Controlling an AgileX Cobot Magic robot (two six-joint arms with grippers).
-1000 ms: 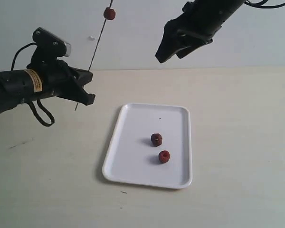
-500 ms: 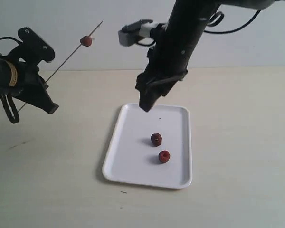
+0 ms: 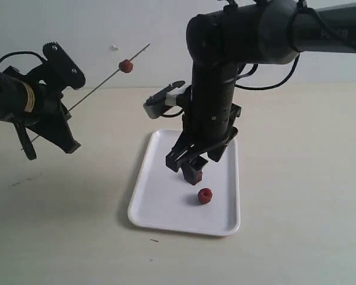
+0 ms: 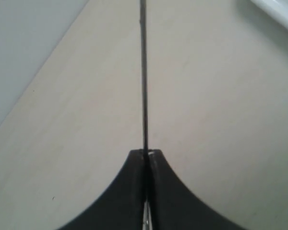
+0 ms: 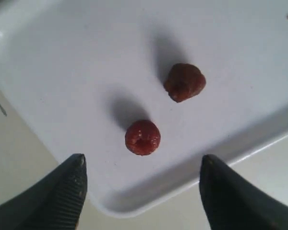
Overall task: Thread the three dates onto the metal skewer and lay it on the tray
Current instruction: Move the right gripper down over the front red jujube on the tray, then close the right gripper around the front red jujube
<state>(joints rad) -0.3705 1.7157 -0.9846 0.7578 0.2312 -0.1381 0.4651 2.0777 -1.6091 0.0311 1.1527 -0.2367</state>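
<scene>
Right claw [image 3: 193, 168] dropped over tray [image 3: 160, 208], wide open, empty, lining up loose dates [image 5: 142, 137]; left claw [image 4: 146, 155] clamps skewer [image 4: 144, 72] tilted, keeping threaded date [image 3: 126, 65] on.

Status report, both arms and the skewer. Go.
Left gripper shut on metal skewer, threaded date aloft. Right gripper open, low over tray, red date and brown date loose beneath. No obstruction seen.

Right gripper [image 5: 142, 160] spread over the tray [image 5: 48, 62]; between its fingers [image 5: 67, 191] the way lies open; red date [image 5: 142, 137] just ahead, brown date [image 5: 184, 82] beyond.
</scene>
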